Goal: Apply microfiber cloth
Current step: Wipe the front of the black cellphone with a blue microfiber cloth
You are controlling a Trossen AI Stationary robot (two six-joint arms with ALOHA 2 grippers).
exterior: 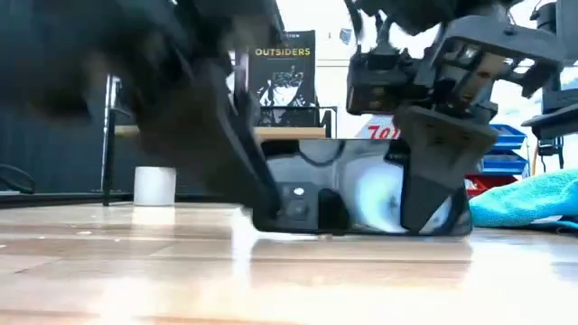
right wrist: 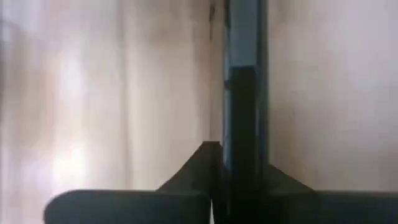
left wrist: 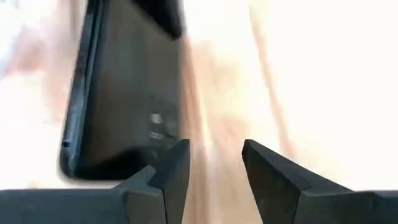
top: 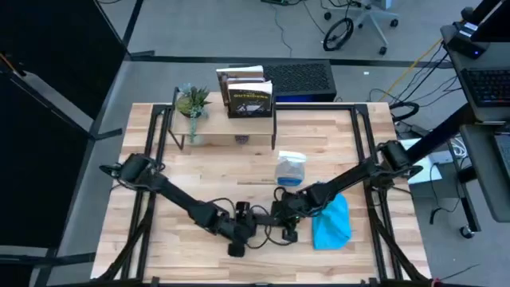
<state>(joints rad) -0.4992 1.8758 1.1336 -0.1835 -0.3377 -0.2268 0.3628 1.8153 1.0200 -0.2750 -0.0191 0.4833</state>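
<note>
Right gripper (top: 288, 215) is low at the table's 6 o'clock area, fingers clamped on the edge of a black phone (exterior: 361, 197) that stands on its long edge on the wooden table (top: 239, 167). Left gripper (left wrist: 214, 163) sits just beside the phone at its 9 o'clock, fingers parted and holding nothing. The microfiber cloth (top: 331, 222), turquoise, lies crumpled on the table at the phone's 3 o'clock, just beside the right arm, untouched by either gripper. A small white-and-blue box stands near, at the cloth's 11 o'clock
</note>
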